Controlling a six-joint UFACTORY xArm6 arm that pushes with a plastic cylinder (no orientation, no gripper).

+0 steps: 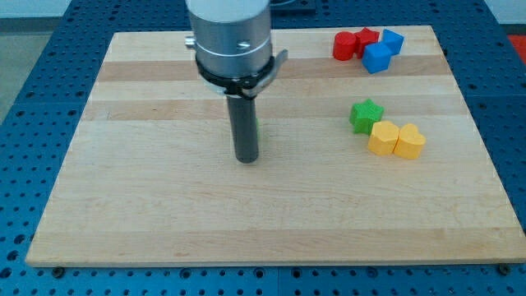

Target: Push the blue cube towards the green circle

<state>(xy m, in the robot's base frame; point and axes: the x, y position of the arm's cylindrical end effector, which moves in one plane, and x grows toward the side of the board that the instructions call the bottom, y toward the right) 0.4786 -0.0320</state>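
My tip (246,159) rests on the wooden board (148,205) near its middle. A thin sliver of a green block (256,128) shows just behind the rod's right edge; the rod hides most of it, so its shape cannot be made out. Two blue blocks lie far off at the view's top right: a blue cube (377,57) and a second blue block (393,40) touching it behind. My tip is well to the left of and below both blue blocks and touches neither.
Two red blocks (344,45) (366,38) sit just left of the blue ones. A green star (366,115) lies at the right, with two yellow blocks (383,138) (409,141) touching below it. The arm's grey body (230,33) hangs over the board's top middle.
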